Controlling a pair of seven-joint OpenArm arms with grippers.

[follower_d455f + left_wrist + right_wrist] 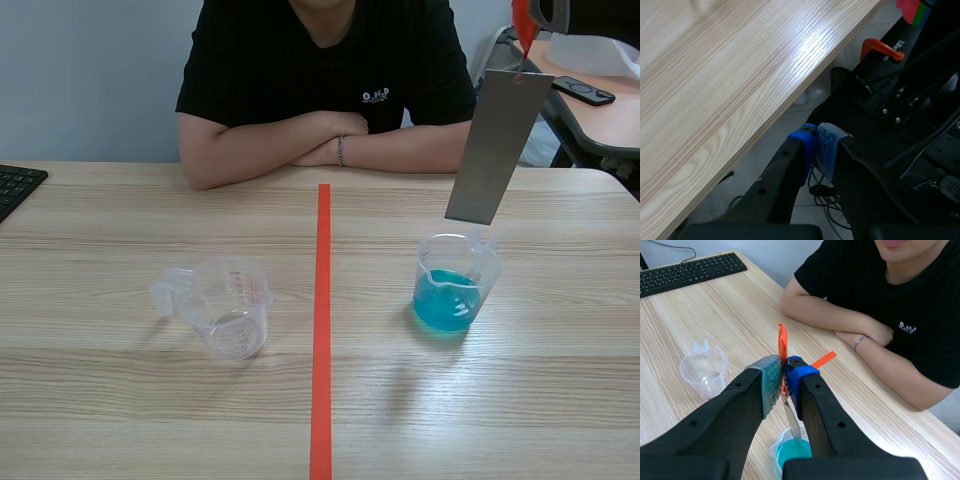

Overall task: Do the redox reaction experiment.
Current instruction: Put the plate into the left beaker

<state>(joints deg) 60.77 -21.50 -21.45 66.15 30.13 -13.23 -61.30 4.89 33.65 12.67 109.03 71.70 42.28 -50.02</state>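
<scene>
**A:** Start on the left. How does the left gripper [820, 150] stand?

**B:** Its pads are pressed together with nothing between them. It hangs off the near edge of the table [715, 75], which runs past beside and ahead of it. It's on the move, though this step only needs one arm.

**A:** And the empty cup [228, 305]?

**B:** It sits upright, well off to the side of the right gripper [784, 372], with nothing touching it. The left wrist view doesn't show it at all. I can't tell what it's there for, perhaps a later step.

**A:** The blue cup [455, 295]?

**B:** It's almost straight under the right gripper, about half full of blue liquid. That puts it where anything the gripper holds can go straight down into it.

**A:** So what is the gripper holding?

**B:** Its fingers are clamped on the orange tab [782, 342] at the top of the strip [497, 145]. The grey metal hangs down from them, slightly tilted. Gripping by the tab keeps the pads clear of the liquid.

**A:** Is the strip in the liquid yet?

**B:** I'd say not. In the scene view its lower end sits just above the cup's far rim, apart from the blue. Lowering it in looks like the next move, taken slowly so the strip doesn't knock the rim and tip the cup.

**A:** Anyone close by?

**B:** A person [320, 60] sits across the table, beyond the gripper, with arms folded on the wood.
</scene>
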